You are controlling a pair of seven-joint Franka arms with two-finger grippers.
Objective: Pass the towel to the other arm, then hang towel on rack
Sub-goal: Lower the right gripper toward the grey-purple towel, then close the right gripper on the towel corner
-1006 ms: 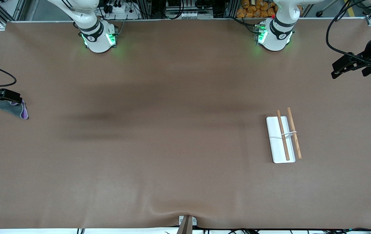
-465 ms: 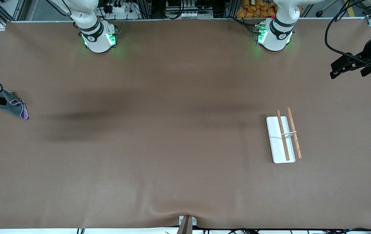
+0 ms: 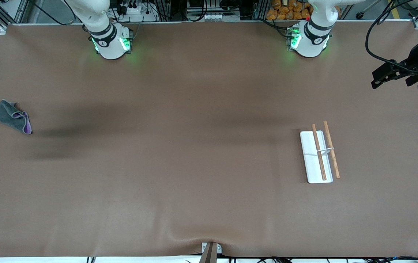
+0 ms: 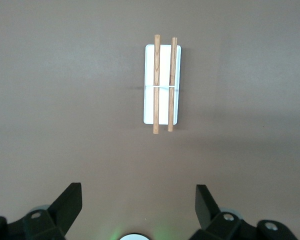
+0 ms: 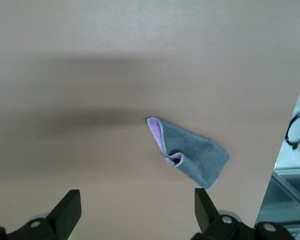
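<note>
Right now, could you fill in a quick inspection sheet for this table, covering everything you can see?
Surface: brown table covering, a small wrinkle at the edge nearest the front camera.
Job's things: towel lying folded, grey with purple showing, at the right arm's end; rack at the left arm's end, nothing hung on its rods.
Clutter: nothing seen.
Grippers: left gripper open, above the table with the rack in its view; right gripper open, above the towel, holding nothing.
Cables: black cable looping to the left arm.
Surroundings: metal frame, wiring, orange items past the bases.
</note>
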